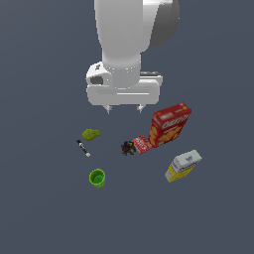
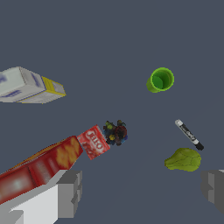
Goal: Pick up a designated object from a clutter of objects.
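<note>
Dark lump (image 1: 128, 148) sits near the middle of the exterior frame on the grey floor (image 1: 44, 213), touching the small red packet (image 1: 142, 144) on its right. Cracker box (image 1: 169, 125) leans just beyond the packet; yellow-and-white box (image 1: 183, 165) lies lower right. Marker (image 1: 83, 148), yellow-green lump (image 1: 91, 134) and green cup (image 1: 97, 177) lie to the left. Gripper (image 1: 124, 107) hangs above the lump, jaws spread wide, holding nothing.

Flat dark grey floor (image 1: 44, 213): cracker box (image 1: 169, 125), yellow-white box (image 1: 183, 165), red packet (image 1: 142, 144), dark lump (image 1: 128, 148), green cup (image 1: 97, 177), marker (image 1: 83, 148), yellow-green lump (image 1: 91, 134).
</note>
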Controlling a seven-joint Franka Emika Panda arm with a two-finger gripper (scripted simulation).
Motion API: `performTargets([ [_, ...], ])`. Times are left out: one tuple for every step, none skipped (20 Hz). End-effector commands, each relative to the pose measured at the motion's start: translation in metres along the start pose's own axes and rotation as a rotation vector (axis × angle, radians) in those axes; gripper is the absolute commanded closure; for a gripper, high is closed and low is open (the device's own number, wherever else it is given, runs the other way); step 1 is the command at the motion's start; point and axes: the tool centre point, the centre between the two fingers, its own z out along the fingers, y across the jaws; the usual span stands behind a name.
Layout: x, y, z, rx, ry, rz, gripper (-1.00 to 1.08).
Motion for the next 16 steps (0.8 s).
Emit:
performTargets([
  [0.001, 0.000, 0.006, -0.002, -0.001, -0.024, -0.92],
  [0.001, 0.000, 0.008, -0.003, -0.001, -0.037, -0.92],
  [0.002, 0.000, 0.012, -0.004, -0.001, -0.050, -0.92],
  [0.002, 0.000, 0.015, -0.005, -0.001, -0.065, -0.92],
  [0.003, 0.000, 0.019, -0.006, -0.001, -0.082, -0.92],
  [0.003, 0.000, 0.023, -0.007, -0.001, -0.100, -0.92],
  [0.004, 0.000, 0.027, -0.008, -0.001, -0.119, -0.92],
  [0.004, 0.000, 0.031, -0.010, -0.002, -0.139, -0.92],
  [0.005, 0.000, 0.036, -0.011, -0.002, -0.161, -0.92],
  [0.005, 0.000, 0.042, -0.012, -0.002, -0.185, -0.92],
  [0.006, 0.000, 0.047, -0.014, -0.003, -0.210, -0.92],
  [0.006, 0.000, 0.053, -0.015, -0.003, -0.236, -0.92],
  [0.007, 0.000, 0.059, -0.017, -0.003, -0.264, -0.92],
  [0.007, 0.000, 0.065, -0.018, -0.004, -0.291, -0.92],
  [0.007, 0.000, 0.071, -0.019, -0.004, -0.319, -0.92],
  [0.007, 0.000, 0.077, -0.020, -0.005, -0.347, -0.92],
])
